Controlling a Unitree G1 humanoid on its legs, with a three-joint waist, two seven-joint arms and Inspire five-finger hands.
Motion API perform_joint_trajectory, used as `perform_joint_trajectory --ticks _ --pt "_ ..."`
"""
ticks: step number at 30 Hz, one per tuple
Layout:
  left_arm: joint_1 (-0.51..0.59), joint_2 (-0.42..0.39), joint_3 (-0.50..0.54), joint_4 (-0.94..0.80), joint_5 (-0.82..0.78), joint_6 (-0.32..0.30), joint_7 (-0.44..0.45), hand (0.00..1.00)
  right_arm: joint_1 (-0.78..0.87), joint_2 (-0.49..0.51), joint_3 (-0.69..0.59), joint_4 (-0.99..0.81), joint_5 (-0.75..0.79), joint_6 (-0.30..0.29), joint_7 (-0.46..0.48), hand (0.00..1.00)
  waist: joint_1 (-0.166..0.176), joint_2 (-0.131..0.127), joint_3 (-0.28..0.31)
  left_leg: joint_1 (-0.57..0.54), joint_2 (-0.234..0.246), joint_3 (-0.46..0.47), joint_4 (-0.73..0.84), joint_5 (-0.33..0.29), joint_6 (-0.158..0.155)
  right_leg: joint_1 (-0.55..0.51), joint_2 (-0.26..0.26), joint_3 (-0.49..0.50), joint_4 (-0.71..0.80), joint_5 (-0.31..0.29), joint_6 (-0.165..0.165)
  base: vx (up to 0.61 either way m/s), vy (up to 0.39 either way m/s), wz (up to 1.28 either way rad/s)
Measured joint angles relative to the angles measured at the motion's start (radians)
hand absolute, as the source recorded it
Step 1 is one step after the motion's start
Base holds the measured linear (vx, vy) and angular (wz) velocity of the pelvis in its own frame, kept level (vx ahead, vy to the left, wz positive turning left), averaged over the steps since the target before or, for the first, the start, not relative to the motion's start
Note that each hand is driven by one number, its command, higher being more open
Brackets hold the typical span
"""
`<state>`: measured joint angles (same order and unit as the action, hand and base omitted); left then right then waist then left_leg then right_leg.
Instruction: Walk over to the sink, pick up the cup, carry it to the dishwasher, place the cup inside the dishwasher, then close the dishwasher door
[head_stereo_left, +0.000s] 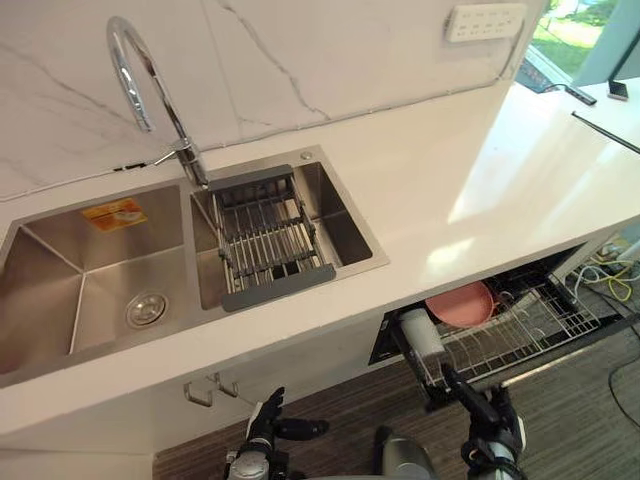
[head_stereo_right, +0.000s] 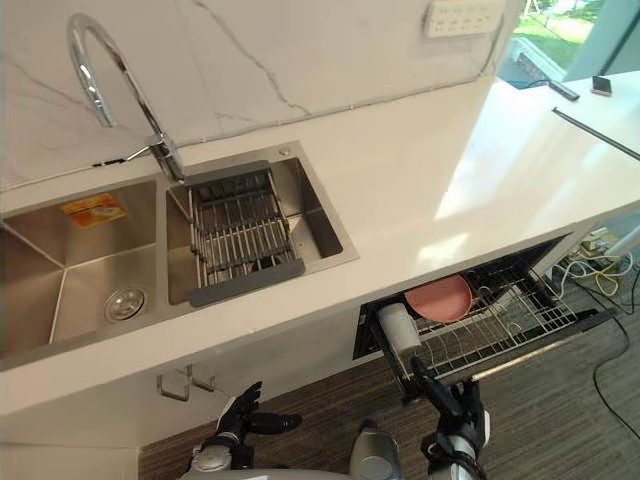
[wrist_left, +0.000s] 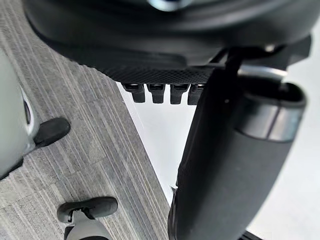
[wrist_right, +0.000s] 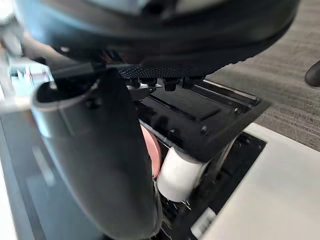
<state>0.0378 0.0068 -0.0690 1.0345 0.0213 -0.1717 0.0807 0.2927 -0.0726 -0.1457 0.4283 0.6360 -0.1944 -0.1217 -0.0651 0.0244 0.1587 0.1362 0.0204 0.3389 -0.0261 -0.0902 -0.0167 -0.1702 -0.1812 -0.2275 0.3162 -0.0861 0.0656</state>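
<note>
My right hand (head_stereo_left: 494, 418), lower right, hangs empty with its fingers loosely straight; my left hand (head_stereo_left: 266, 424), bottom centre, does likewise. Just past the right one, the white cup (head_stereo_left: 421, 335) lies, seemingly on its side, in the open dishwasher rack (head_stereo_left: 545, 322) beside a pink plate (head_stereo_left: 465, 303).

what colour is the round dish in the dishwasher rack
Salmon pink. The dish sits beside the white cup; it shows best in the left eye view.
</note>
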Motion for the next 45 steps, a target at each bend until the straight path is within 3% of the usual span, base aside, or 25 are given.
perform_joint_trajectory --ticks 14,19,23,31,37,45 --pt "-0.002 0.058 0.002 0.023 0.009 -0.008 -0.034 1.00 -0.244 -0.143 0.018 0.218 -0.090 0.034 0.009 1.00 0.020 0.011 0.002 -0.086 0.002 -0.157 -0.001 0.053 0.002 0.018 -0.023 -0.147 -0.028 0.006 -0.005 0.00 -0.027 0.32" --pt "0.015 0.064 0.021 0.022 -0.003 -0.006 -0.043 1.00 -0.351 -0.223 0.017 0.300 -0.090 0.033 -0.005 1.00 0.024 0.057 0.008 -0.143 0.004 -0.251 -0.004 0.096 -0.003 0.027 -0.026 -0.246 -0.058 0.018 -0.015 -0.03 -0.026 0.50" --pt "0.017 0.062 0.023 0.024 -0.005 -0.009 -0.047 1.00 -0.358 -0.229 0.019 0.308 -0.097 0.036 -0.005 1.00 0.026 0.068 0.015 -0.158 0.019 -0.273 0.000 0.103 -0.017 0.043 -0.006 -0.271 -0.095 0.021 -0.017 -0.06 -0.047 0.19" --pt "0.009 0.050 0.023 0.019 -0.022 -0.006 -0.054 1.00 -0.360 -0.235 0.043 0.304 -0.120 0.023 -0.003 1.00 0.025 0.096 0.029 -0.200 0.075 -0.327 -0.004 0.126 -0.059 0.061 0.087 -0.264 -0.197 0.032 -0.031 -0.06 -0.080 0.12" --pt "0.003 0.044 0.022 0.020 -0.021 0.007 -0.052 1.00 -0.261 -0.207 0.026 0.163 -0.122 0.039 0.019 1.00 0.024 0.104 0.030 -0.205 0.104 -0.354 -0.004 0.137 -0.079 0.069 0.129 -0.270 -0.218 0.035 -0.043 0.01 -0.092 0.07" --pt "0.005 0.046 0.020 0.021 -0.020 0.015 -0.046 1.00 -0.104 -0.167 -0.007 0.058 -0.282 0.041 0.045 1.00 0.021 0.085 0.020 -0.160 0.104 -0.355 -0.011 0.136 -0.078 0.103 0.127 -0.270 -0.186 0.014 -0.078 0.13 -0.055 0.06"
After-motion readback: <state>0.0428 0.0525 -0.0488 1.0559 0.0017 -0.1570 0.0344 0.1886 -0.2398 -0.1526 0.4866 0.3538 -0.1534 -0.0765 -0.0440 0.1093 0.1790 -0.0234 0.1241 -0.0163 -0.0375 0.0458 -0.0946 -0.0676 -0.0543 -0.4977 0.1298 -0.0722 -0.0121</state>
